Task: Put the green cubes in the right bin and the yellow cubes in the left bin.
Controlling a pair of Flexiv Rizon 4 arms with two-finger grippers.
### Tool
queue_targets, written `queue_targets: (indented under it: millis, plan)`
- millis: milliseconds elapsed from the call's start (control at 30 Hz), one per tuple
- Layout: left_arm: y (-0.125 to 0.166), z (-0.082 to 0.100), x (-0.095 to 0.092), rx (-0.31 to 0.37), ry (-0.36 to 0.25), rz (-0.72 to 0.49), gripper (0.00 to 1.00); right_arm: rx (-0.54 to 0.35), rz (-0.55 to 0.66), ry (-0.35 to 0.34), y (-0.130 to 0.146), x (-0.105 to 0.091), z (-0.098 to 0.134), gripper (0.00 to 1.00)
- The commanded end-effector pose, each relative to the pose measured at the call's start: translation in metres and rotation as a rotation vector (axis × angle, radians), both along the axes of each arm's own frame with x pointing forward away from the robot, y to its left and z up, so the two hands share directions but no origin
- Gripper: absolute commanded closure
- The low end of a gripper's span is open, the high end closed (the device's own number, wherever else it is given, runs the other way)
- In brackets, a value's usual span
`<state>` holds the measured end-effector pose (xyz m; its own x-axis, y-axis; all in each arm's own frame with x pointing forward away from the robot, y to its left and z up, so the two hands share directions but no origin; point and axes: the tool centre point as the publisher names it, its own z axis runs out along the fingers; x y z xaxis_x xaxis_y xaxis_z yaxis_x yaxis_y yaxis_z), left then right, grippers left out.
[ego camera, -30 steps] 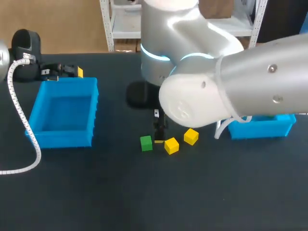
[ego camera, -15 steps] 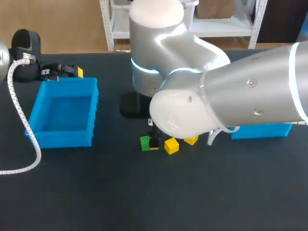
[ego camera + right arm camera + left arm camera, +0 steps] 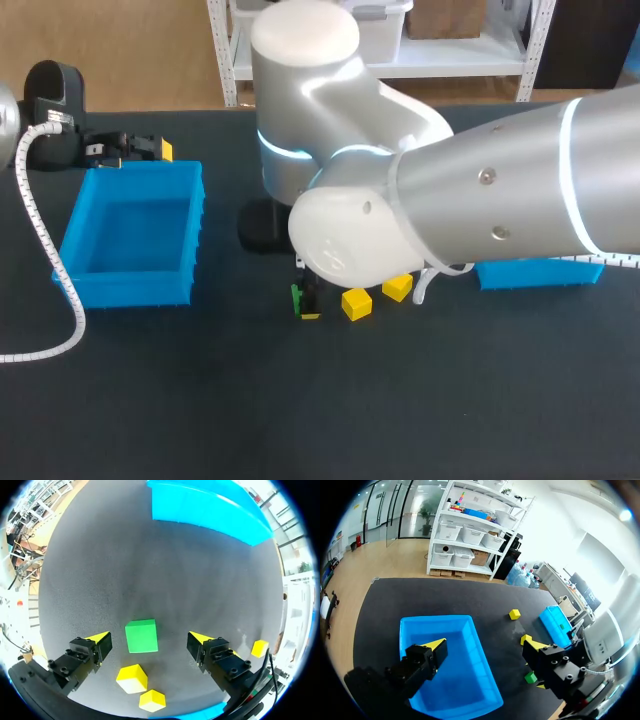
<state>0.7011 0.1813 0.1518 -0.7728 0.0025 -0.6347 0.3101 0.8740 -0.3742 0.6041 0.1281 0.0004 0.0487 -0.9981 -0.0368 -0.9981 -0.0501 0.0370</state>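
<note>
Green cube (image 3: 141, 636) sits on the dark bench (image 3: 150, 570) right between the right fingers (image 3: 92, 650), which are spread wide and do not touch it. It looks a bit nearer to one finger than the other. Two yellow cubes (image 3: 132, 677) lie close to the right of it, on the wrist side of the fingers. To grab it well, I think the fingers should slide over until the cube is in the middle, go straight down, then squeeze its flat sides without bumping the yellow ones. After that it goes up and over to the right bin (image 3: 540, 272). The left fingers (image 3: 420, 662) are spread too, holding nothing, above the left bin (image 3: 436, 618).
</note>
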Motion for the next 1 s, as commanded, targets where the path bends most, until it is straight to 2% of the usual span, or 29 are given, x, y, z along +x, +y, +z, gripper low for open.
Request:
queue_targets:
  millis: [33, 67, 100, 133, 200, 333, 400, 633, 833, 1000]
  plan:
    - [0.002, -0.001, 0.000, -0.007, -0.005, -0.004, 0.00, 0.002, -0.013, -0.007, -0.002, -0.003, -0.004, 0.11]
    - [0.002, -0.001, 0.000, -0.007, -0.005, -0.004, 0.00, -0.002, -0.014, -0.013, -0.002, -0.004, -0.005, 0.28]
    - [0.002, -0.001, 0.000, -0.007, -0.005, -0.004, 0.00, -0.002, -0.018, -0.014, -0.002, -0.004, -0.006, 0.50]
    - [0.002, -0.001, 0.000, -0.007, -0.005, -0.004, 0.00, -0.002, -0.020, -0.015, -0.002, -0.004, -0.007, 0.60]
    - [0.002, -0.001, 0.000, -0.007, -0.005, -0.004, 0.00, -0.003, -0.026, -0.021, -0.003, -0.005, -0.007, 0.76]
    - [0.002, -0.001, 0.000, -0.007, -0.005, -0.004, 0.00, -0.005, -0.032, -0.027, -0.004, -0.005, -0.010, 0.96]
    - [0.002, -0.001, 0.000, -0.007, -0.005, -0.004, 0.00, -0.006, -0.032, -0.030, -0.004, -0.005, -0.010, 1.00]
    - [0.002, -0.001, 0.000, -0.007, -0.005, -0.004, 0.00, -0.006, -0.058, -0.040, -0.005, 0.000, -0.006, 1.00]
    - [0.002, -0.001, 0.000, -0.007, -0.005, -0.004, 0.00, 0.013, -0.119, -0.084, -0.011, 0.022, 0.017, 1.00]
    - [0.002, -0.001, 0.000, -0.007, -0.005, -0.004, 0.00, 0.032, -0.195, -0.136, -0.025, 0.049, 0.043, 1.00]
